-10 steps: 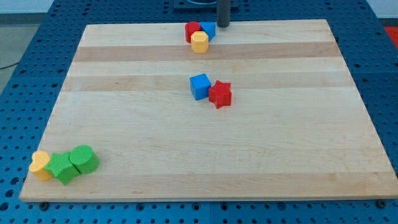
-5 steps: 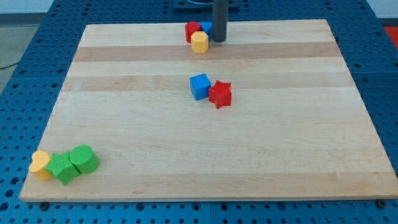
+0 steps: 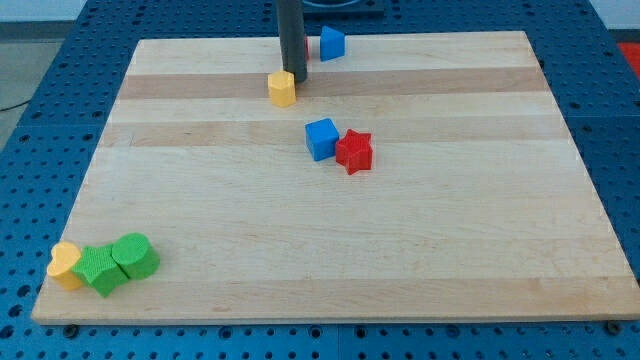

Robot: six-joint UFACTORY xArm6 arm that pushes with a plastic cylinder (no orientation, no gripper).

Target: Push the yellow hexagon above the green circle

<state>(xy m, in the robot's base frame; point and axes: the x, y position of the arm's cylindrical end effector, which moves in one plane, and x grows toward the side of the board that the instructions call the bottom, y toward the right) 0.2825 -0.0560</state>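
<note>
The yellow hexagon [image 3: 283, 88] lies near the view's top, left of centre. My tip [image 3: 297, 80] touches its upper right side. Two green blocks sit at the bottom left corner: a rounded one [image 3: 135, 256], which looks like the circle, and a jagged one [image 3: 97, 270] touching its left side. The hexagon is far above them and to their right.
A yellow block [image 3: 65, 265] touches the jagged green block on the left. A blue block [image 3: 332, 42] sits at the top edge, right of the rod. A blue cube [image 3: 321, 138] and a red star [image 3: 354, 151] touch near the board's [image 3: 450, 250] middle.
My tip swept left and down across the top cluster. The yellow hexagon moved left and down with it, away from the blue block. The red block of that cluster is now behind the rod.
</note>
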